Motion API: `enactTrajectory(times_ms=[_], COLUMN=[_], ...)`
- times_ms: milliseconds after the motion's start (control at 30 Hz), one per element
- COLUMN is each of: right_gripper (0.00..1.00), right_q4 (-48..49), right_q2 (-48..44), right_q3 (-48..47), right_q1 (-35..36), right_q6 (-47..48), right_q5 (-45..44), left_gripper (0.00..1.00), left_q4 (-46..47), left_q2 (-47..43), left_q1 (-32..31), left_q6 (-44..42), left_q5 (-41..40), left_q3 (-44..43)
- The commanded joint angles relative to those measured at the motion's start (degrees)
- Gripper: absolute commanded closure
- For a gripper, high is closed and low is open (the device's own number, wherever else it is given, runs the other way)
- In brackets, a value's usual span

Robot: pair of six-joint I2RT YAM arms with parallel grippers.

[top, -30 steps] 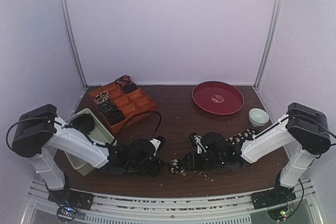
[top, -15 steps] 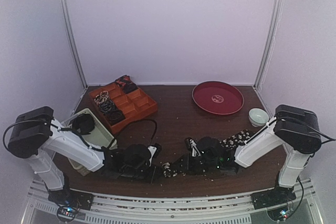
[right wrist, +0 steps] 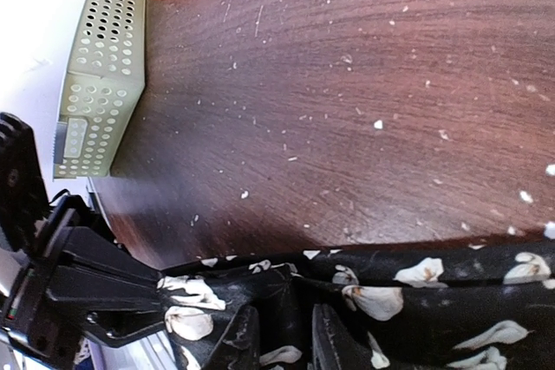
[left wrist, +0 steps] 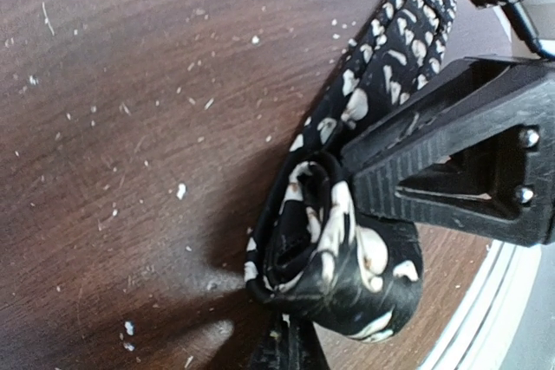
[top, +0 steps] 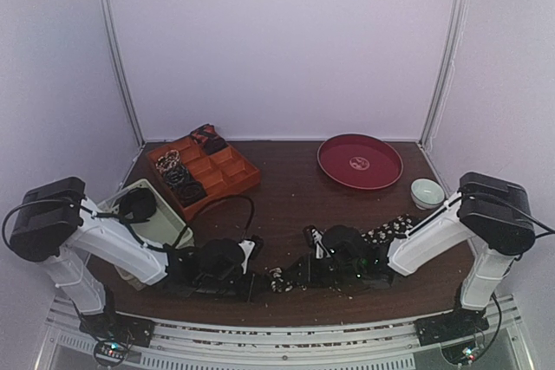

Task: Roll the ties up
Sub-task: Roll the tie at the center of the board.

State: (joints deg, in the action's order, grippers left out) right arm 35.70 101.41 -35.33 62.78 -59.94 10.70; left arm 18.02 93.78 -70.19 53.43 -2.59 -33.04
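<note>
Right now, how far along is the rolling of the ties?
Done: a few coils sit in the tray. In hand: the left gripper pinches a small roll started on one tie, with the right gripper holding its strip. Left: most of that strip is unrolled.

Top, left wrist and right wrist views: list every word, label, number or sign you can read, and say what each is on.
No text can be read in any view.
White mark at the centre of the plate: too small and blurred to read.
White blotches on the tie: a pattern, not letters.
</note>
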Motion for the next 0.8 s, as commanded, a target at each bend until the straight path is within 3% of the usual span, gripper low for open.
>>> enactTrajectory(times_ms=[0,767], right_gripper=[0.77,0.80], right_q4=[-8.20,-7.10], right_q2=[-2.03,-6.14], right_q3=[0.23,3.86], right_q1=[0.60,-1.33], right_q6=[3.82,7.63], right_q5=[-3.42,-2.82], left_gripper=[1.00,1.00], left_q4=[3.07,-1.85], left_q2=[-1.44,4.93], left_q1=[-0.21,-0.13], left_q6=[-1.79,-5.20], left_q5=[-1.41,-0.05], left_q3=[-0.71,-11.58])
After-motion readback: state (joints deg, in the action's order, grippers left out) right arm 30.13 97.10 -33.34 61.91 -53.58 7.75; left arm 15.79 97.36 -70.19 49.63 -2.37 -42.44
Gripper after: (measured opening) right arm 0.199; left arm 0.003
